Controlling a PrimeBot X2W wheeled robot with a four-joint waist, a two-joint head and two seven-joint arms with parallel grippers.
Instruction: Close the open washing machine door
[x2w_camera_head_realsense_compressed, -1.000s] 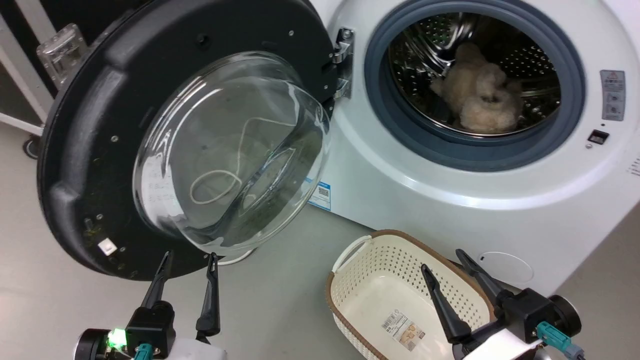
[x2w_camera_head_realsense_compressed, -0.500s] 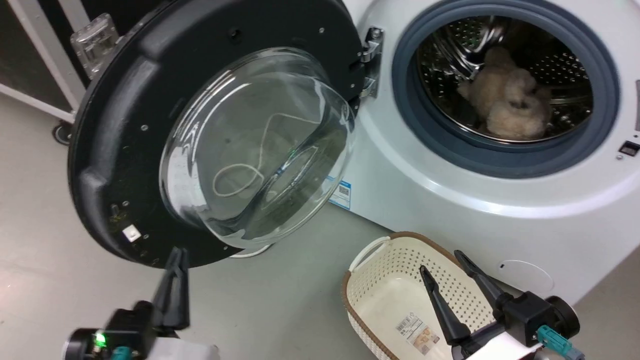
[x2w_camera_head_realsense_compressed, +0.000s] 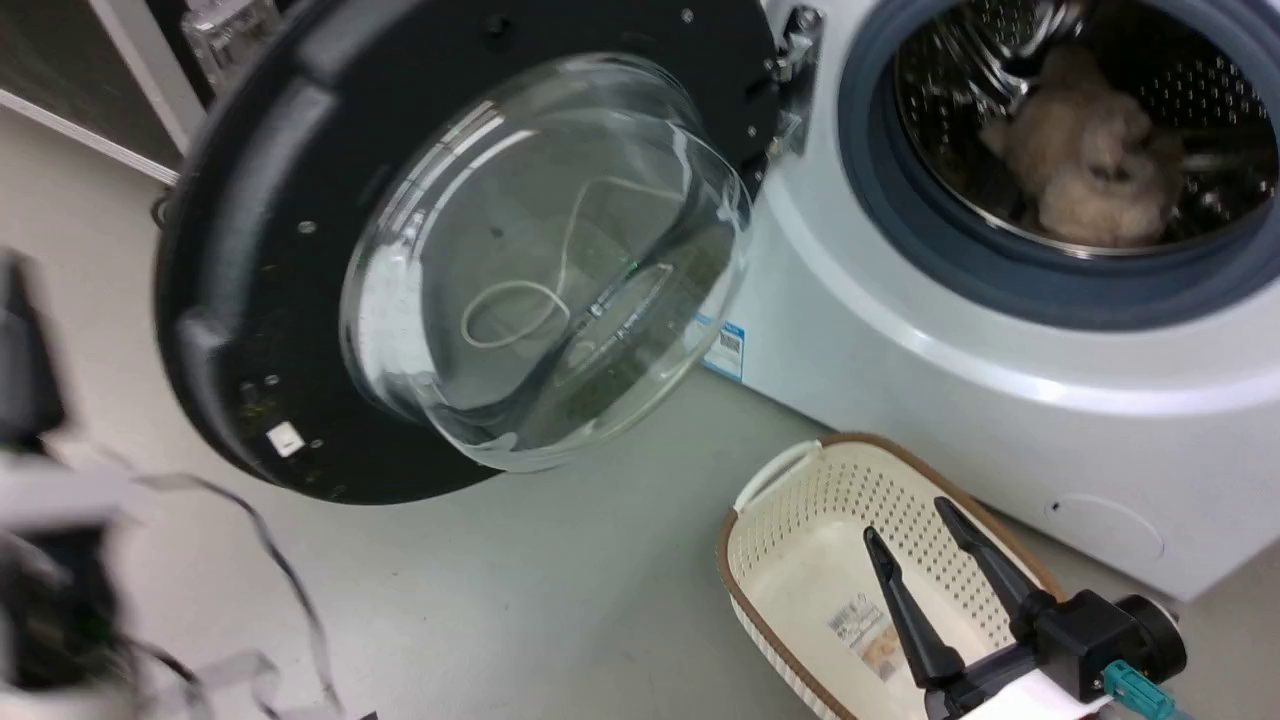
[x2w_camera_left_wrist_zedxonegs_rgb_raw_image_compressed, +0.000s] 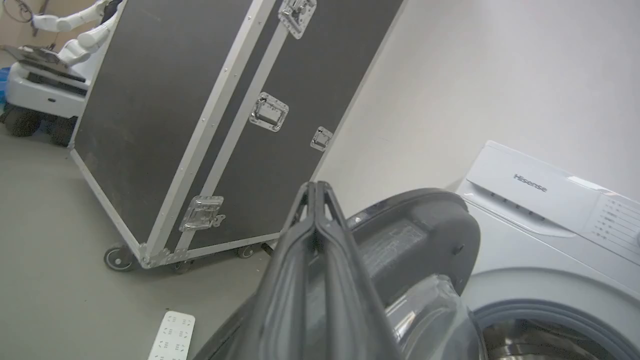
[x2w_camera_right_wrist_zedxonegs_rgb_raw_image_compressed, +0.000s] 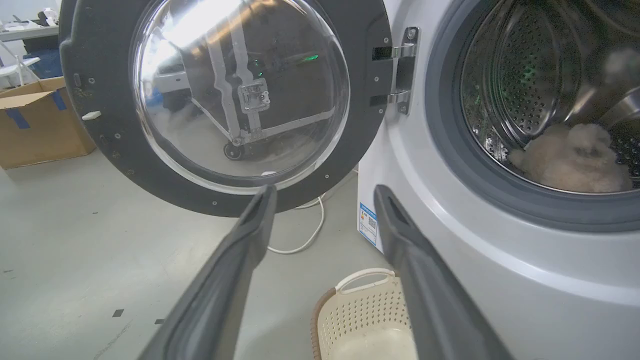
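Note:
The washing machine door (x2w_camera_head_realsense_compressed: 300, 250) stands swung wide open to the left, its glass bowl (x2w_camera_head_realsense_compressed: 550, 260) bulging toward me, held by the metal hinge (x2w_camera_right_wrist_zedxonegs_rgb_raw_image_compressed: 402, 70). The white washing machine (x2w_camera_head_realsense_compressed: 1000, 400) shows its open drum with a beige fluffy item (x2w_camera_head_realsense_compressed: 1090, 170) inside. My left gripper (x2w_camera_left_wrist_zedxonegs_rgb_raw_image_compressed: 316, 186) is shut with nothing in it, raised beside the door's outer rim (x2w_camera_left_wrist_zedxonegs_rgb_raw_image_compressed: 425, 225); in the head view the left arm (x2w_camera_head_realsense_compressed: 40, 500) is a blur at the left edge. My right gripper (x2w_camera_head_realsense_compressed: 910, 520) hangs open over the basket, apart from the door (x2w_camera_right_wrist_zedxonegs_rgb_raw_image_compressed: 225, 100).
A cream perforated basket (x2w_camera_head_realsense_compressed: 800, 500) sits on the floor before the machine. A black flight case on wheels (x2w_camera_left_wrist_zedxonegs_rgb_raw_image_compressed: 200, 100) stands behind the door. A white cable (x2w_camera_right_wrist_zedxonegs_rgb_raw_image_compressed: 300, 240), a power strip (x2w_camera_left_wrist_zedxonegs_rgb_raw_image_compressed: 172, 342) and a cardboard box (x2w_camera_right_wrist_zedxonegs_rgb_raw_image_compressed: 35, 120) lie on the floor to the left.
The head camera has turned, shifting the whole picture. My left gripper has shut and its arm has swung out to the left edge. Door and right gripper keep their places.

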